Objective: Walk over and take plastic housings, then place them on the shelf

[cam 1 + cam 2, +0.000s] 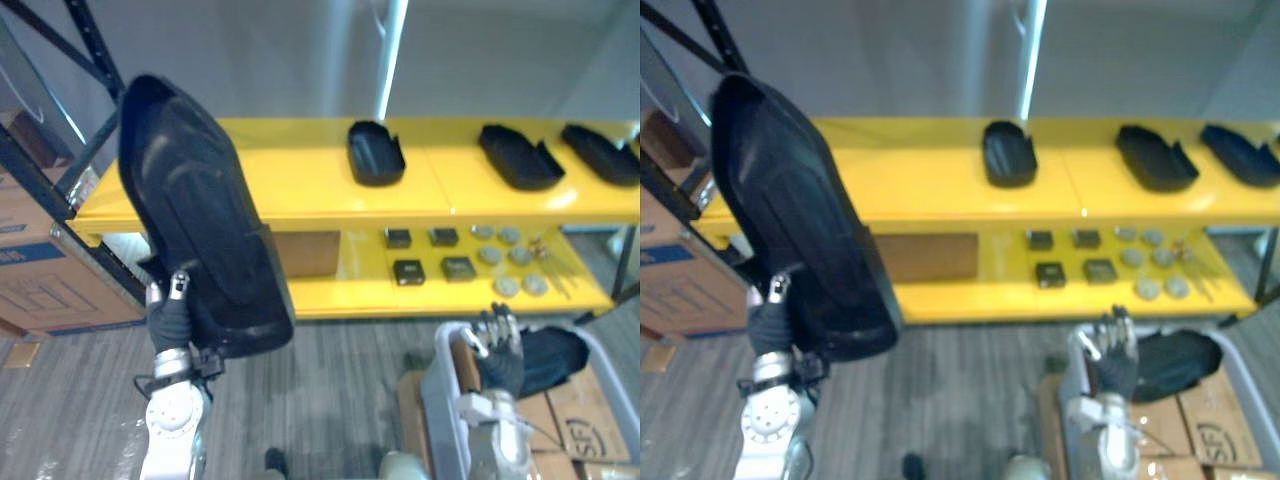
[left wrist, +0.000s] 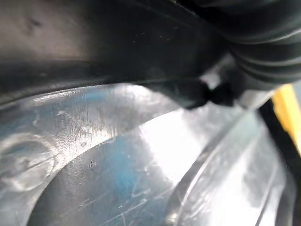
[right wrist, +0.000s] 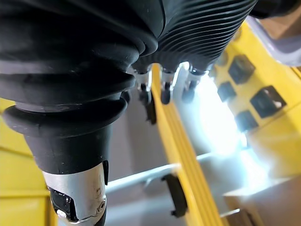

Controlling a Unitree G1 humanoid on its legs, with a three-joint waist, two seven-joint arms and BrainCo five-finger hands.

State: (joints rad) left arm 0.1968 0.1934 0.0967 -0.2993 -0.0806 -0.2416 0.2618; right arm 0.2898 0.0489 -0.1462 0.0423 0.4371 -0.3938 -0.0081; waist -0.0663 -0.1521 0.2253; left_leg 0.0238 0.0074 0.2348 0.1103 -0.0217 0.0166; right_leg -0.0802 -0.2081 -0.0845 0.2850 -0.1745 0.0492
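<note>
Nearest, at the lower right, the right hand (image 1: 497,350) hangs over the rim of a grey bin (image 1: 440,385), fingers loose and straight, carrying nothing. One more black housing, the bin housing (image 1: 550,360), lies in that bin just right of the hand and is not yet picked.

To the left, the left hand (image 1: 170,320) grips the held housing (image 1: 200,220) by its lower end. The thumb lies on the near face and the other fingers are hidden behind it. This large black shell stands tilted, raised in front of the yellow shelf (image 1: 300,180) but not yet over it.

Farther off, the top tier already bears three shelf housings: middle (image 1: 376,152), right (image 1: 520,157) and far right (image 1: 602,153). Its left part is bare, a likely spot for the raised piece. So several placements look done, one is in hand and at least one remains.
</note>
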